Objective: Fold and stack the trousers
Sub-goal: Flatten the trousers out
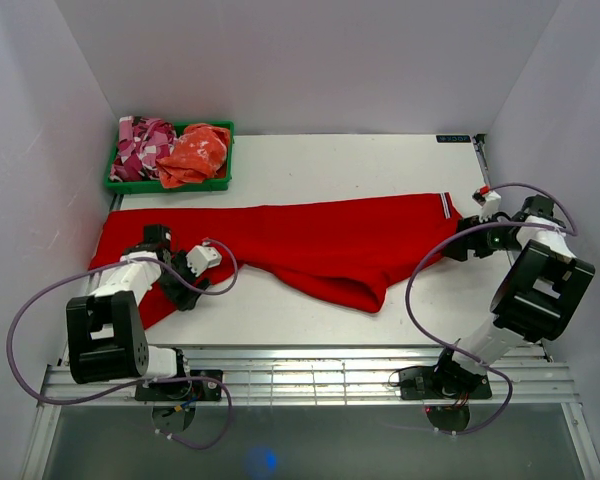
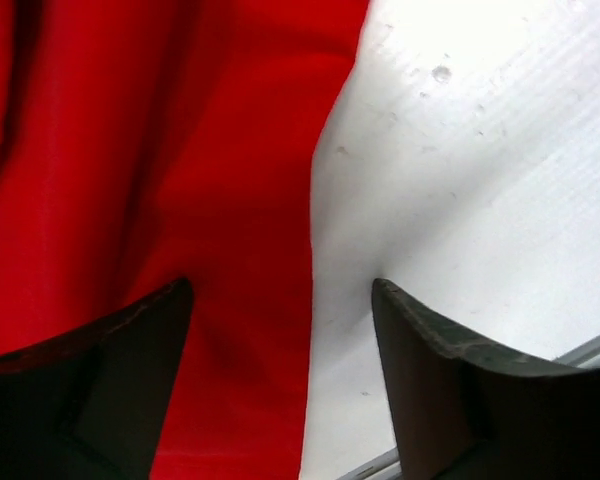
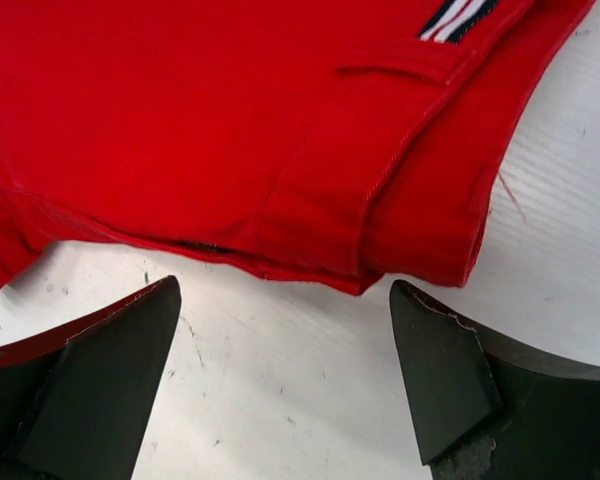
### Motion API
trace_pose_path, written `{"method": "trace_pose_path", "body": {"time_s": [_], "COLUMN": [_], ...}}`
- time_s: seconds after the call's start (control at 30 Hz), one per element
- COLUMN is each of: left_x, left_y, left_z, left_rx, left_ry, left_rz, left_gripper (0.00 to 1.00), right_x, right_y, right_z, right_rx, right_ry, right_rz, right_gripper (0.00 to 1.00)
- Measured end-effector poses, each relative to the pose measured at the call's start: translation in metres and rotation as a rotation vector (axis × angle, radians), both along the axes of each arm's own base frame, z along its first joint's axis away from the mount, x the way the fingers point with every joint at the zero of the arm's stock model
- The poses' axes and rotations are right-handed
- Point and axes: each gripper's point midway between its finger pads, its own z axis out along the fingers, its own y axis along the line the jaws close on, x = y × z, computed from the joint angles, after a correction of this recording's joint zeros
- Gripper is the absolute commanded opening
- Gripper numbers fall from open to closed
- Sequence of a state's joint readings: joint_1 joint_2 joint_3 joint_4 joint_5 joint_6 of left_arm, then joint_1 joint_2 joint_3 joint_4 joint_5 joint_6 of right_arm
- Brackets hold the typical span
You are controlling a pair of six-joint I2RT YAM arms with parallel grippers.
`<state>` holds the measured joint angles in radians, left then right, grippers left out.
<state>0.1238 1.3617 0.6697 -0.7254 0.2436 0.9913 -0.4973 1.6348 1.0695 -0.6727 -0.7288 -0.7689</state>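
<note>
The red trousers (image 1: 310, 235) lie spread across the table, legs to the left and waistband to the right. My left gripper (image 1: 185, 292) is open and low over the near edge of the left leg. In the left wrist view, the gripper (image 2: 280, 290) straddles that cloth edge (image 2: 230, 200), one finger over the cloth and one over bare table. My right gripper (image 1: 454, 246) is open just short of the waistband corner. In the right wrist view, the gripper (image 3: 280, 285) is over bare table, with the waistband (image 3: 380, 170) and its striped tag (image 3: 460, 15) ahead.
A green bin (image 1: 170, 186) at the back left holds a pink-and-white patterned garment (image 1: 140, 145) and an orange garment (image 1: 195, 155). White walls close in the table on three sides. A metal rail (image 1: 310, 375) runs along the near edge.
</note>
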Motion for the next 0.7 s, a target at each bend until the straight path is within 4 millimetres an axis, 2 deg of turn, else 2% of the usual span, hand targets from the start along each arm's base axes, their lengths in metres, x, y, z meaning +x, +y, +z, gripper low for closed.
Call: {"method": "trace_pose_path", "body": {"time_s": [0.03,0.1,0.2,0.23,0.3,0.33,0.37,0.43,0.47,0.5,0.6,0.7], "left_x": [0.003,0.009,0.017,0.02,0.024,0.024,0.026,0.027,0.028,0.028,0.028,0.025], "left_y": [0.0,0.001,0.001,0.001,0.001,0.001,0.001,0.0,0.0,0.0,0.0,-0.006], "left_z": [0.0,0.0,0.0,0.0,0.0,0.0,0.002,0.003,0.004,0.005,0.007,0.012], "left_rx": [0.001,0.004,0.002,0.001,-0.001,-0.002,-0.004,-0.006,-0.007,-0.008,-0.012,-0.041], "left_ry": [0.003,0.0,-0.002,-0.004,-0.008,-0.005,-0.006,-0.004,0.0,0.001,0.008,0.025], "left_rz": [0.007,0.015,0.019,0.019,0.022,0.021,0.021,0.019,0.017,0.017,0.014,0.005], "left_gripper": [0.65,0.52,0.28,0.13,0.02,0.0,0.0,0.0,0.0,0.0,0.0,0.0], "right_x": [0.003,0.009,0.013,0.014,0.015,0.016,0.018,0.02,0.019,0.018,0.019,0.022], "right_y": [0.002,0.004,0.01,0.01,0.012,0.012,0.012,0.012,0.013,0.015,0.016,0.011], "right_z": [-0.001,-0.003,-0.01,-0.012,-0.015,-0.016,-0.016,-0.015,-0.015,-0.014,-0.011,0.002], "right_rx": [0.015,0.045,0.098,0.109,0.13,0.134,0.136,0.138,0.145,0.155,0.152,0.139], "right_ry": [-0.012,-0.031,-0.039,-0.04,-0.052,-0.059,-0.065,-0.075,-0.073,-0.068,-0.057,-0.054], "right_rz": [0.003,0.013,0.033,0.036,0.049,0.053,0.055,0.057,0.057,0.055,0.054,0.04], "right_gripper": [0.9,0.9,0.94,0.98,0.82,0.74,0.59,0.42,0.19,0.09,0.08,0.08]}}
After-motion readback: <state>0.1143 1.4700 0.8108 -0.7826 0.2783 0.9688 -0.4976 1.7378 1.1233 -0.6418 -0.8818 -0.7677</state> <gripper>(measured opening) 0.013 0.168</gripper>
